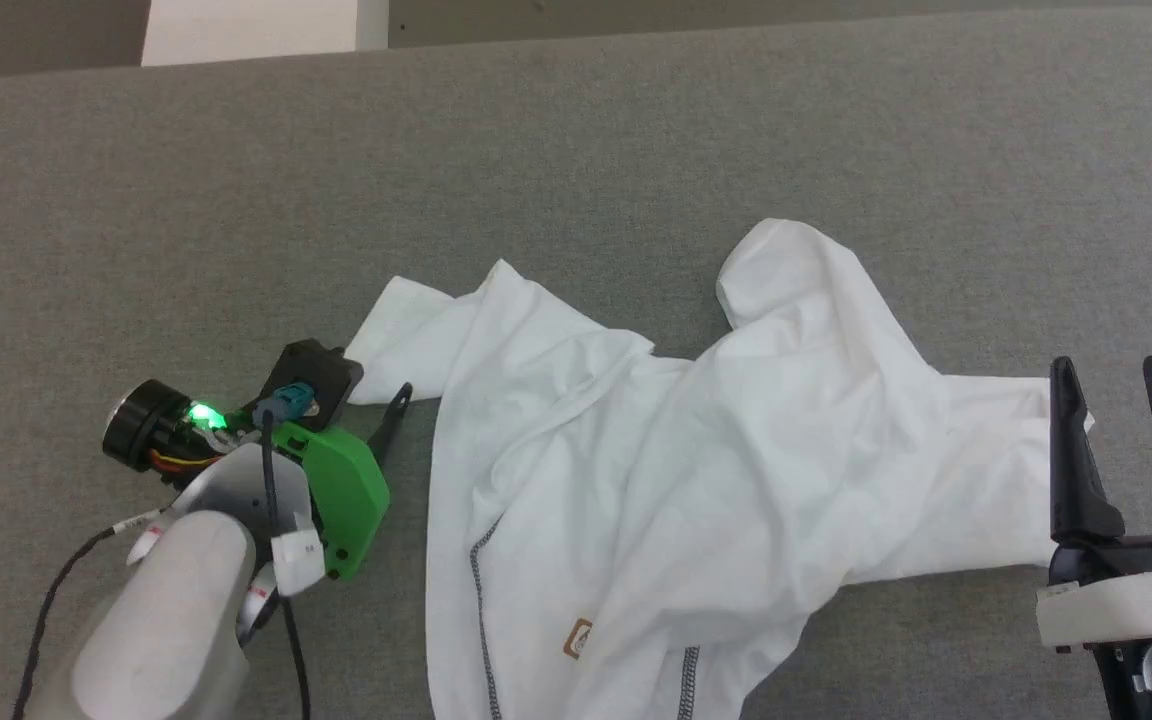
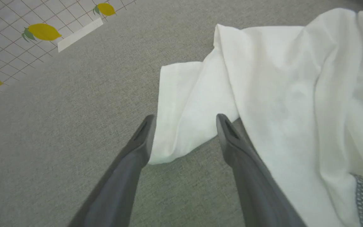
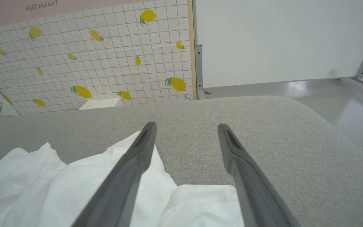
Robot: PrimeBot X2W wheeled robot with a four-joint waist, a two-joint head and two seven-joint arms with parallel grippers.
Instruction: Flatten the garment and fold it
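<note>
Two things could go wrong. The white shirt (image 1: 686, 470) lies bunched on the grey padded table (image 1: 536, 150). The left gripper (image 2: 185, 119) is spread wide and empty, with a sleeve end (image 2: 181, 104) between its fingers. That cloth looks doubled over, so a pinch may catch two layers and keep the fold. The right gripper (image 1: 1108, 370), also wide and empty, sits at the shirt's right edge, where thin cloth may slip out. The shirt's long way runs left to right, from one gripper to the other. Its tag (image 1: 577, 637) end points toward the robot.
</note>
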